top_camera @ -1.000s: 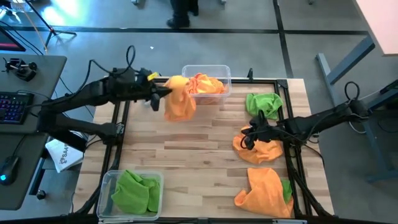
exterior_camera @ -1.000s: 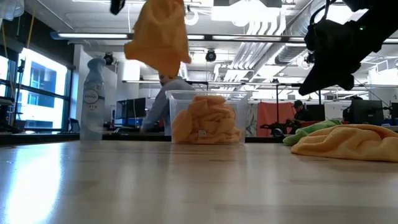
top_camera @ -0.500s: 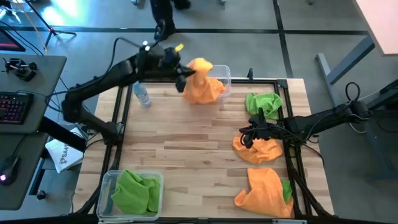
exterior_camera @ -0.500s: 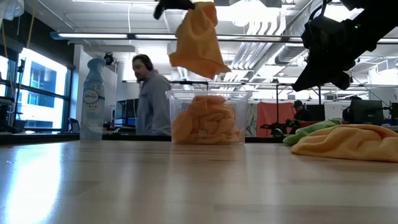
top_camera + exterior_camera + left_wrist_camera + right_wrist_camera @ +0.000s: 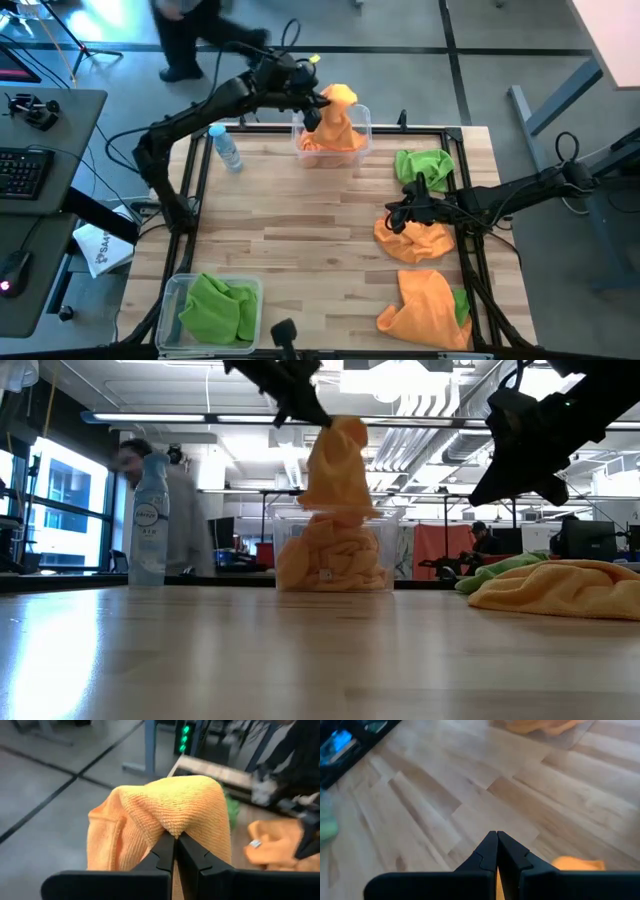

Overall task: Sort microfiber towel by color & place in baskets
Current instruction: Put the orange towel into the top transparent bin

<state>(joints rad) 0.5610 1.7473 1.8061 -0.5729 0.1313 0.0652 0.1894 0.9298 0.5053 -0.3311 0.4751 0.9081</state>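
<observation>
Orange microfiber towel (image 5: 338, 118) hangs pinched in the left gripper (image 5: 318, 108) over the clear plastic basket (image 5: 361, 117); releasing comes next. Right gripper (image 5: 398, 221) waits closed, empty.

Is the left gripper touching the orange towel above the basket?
Touching. In the left wrist view, the left gripper is shut, pinching a fold of the orange towel.

Left gripper (image 5: 314, 108) carries its orange towel (image 5: 337, 118) from beside the far basket (image 5: 362, 118) to directly above it; towel's lower end now meets the orange pile inside. Person (image 5: 160, 510) behind the counter walks leftward in the low view.
</observation>
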